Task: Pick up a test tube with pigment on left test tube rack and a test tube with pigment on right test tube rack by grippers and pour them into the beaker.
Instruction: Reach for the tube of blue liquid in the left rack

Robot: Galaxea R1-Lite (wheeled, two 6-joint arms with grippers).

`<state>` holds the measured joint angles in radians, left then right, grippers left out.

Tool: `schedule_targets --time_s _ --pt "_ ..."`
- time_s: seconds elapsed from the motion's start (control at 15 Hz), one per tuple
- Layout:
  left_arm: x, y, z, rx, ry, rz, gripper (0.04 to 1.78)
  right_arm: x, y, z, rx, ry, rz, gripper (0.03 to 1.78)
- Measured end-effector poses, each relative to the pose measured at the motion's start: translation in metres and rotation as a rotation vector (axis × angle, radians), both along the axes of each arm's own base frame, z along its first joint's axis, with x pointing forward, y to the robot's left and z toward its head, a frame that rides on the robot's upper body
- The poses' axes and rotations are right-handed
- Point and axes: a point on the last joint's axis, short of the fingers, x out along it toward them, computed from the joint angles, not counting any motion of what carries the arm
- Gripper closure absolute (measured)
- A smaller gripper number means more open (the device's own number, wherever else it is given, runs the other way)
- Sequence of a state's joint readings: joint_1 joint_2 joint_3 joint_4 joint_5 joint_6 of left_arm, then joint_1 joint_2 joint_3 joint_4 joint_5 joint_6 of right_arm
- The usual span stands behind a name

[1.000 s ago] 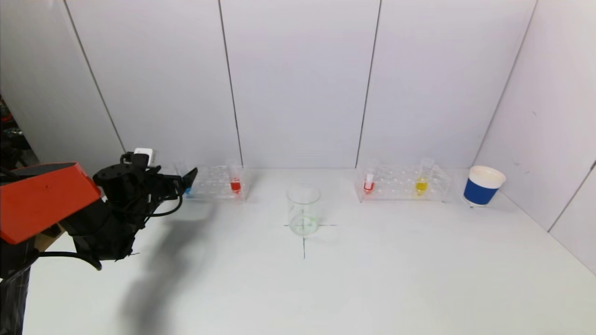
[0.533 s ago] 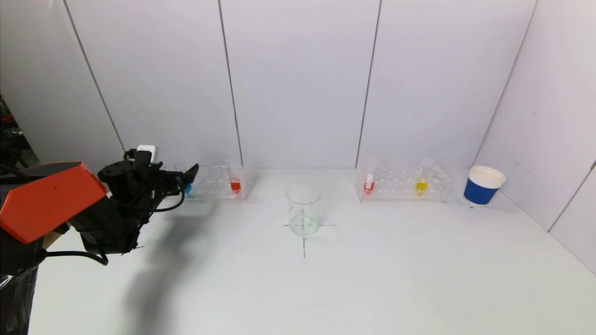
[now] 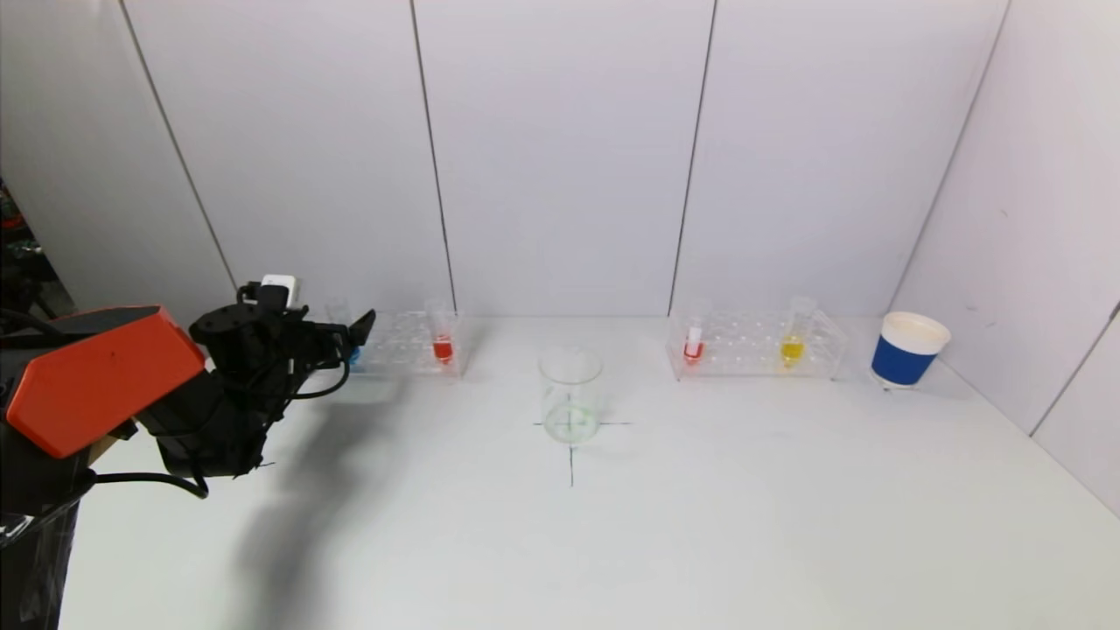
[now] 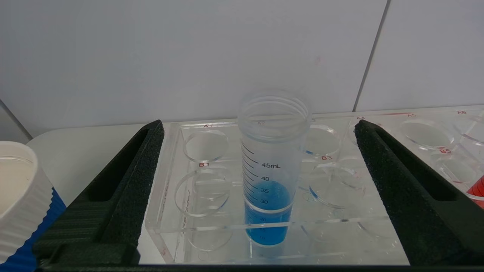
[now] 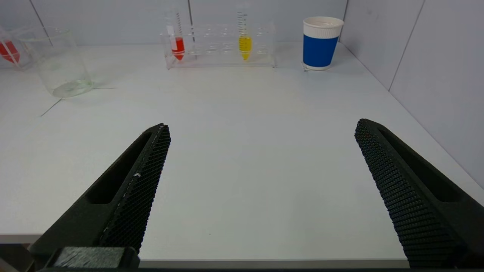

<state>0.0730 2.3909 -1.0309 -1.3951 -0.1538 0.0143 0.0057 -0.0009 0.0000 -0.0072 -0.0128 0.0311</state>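
My left gripper (image 3: 348, 331) is open at the left end of the left rack (image 3: 402, 346). In the left wrist view its fingers (image 4: 132, 177) stand wide on either side of the blue-pigment tube (image 4: 270, 177), which stands upright in the rack (image 4: 196, 226), untouched. A red tube (image 3: 443, 343) stands at that rack's right end. The right rack (image 3: 757, 346) holds a red tube (image 3: 693, 343) and a yellow tube (image 3: 792, 344). The glass beaker (image 3: 570, 395) stands between the racks. My right gripper (image 5: 261, 128) is open and empty above the table's front edge, outside the head view.
A blue and white paper cup (image 3: 907, 350) stands right of the right rack. Another such cup (image 4: 19, 200) shows in the left wrist view beside the left rack. White wall panels close the back and right side. A black cross mark (image 3: 571, 455) lies under the beaker.
My left arm has crept forward and to the right, bringing the open gripper closer around the blue tube. Nothing else has moved.
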Motion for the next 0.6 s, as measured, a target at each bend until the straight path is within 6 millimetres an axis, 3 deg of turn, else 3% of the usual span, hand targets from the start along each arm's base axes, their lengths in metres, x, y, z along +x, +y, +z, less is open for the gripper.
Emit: schedule_targets --time_s 0.6 --pt "0.0003 -0.0037 -0.0009 0.000 0.002 -0.009 0.06 0.0000 0.0000 0.0000 0.000 0.000 0.000 0.04"
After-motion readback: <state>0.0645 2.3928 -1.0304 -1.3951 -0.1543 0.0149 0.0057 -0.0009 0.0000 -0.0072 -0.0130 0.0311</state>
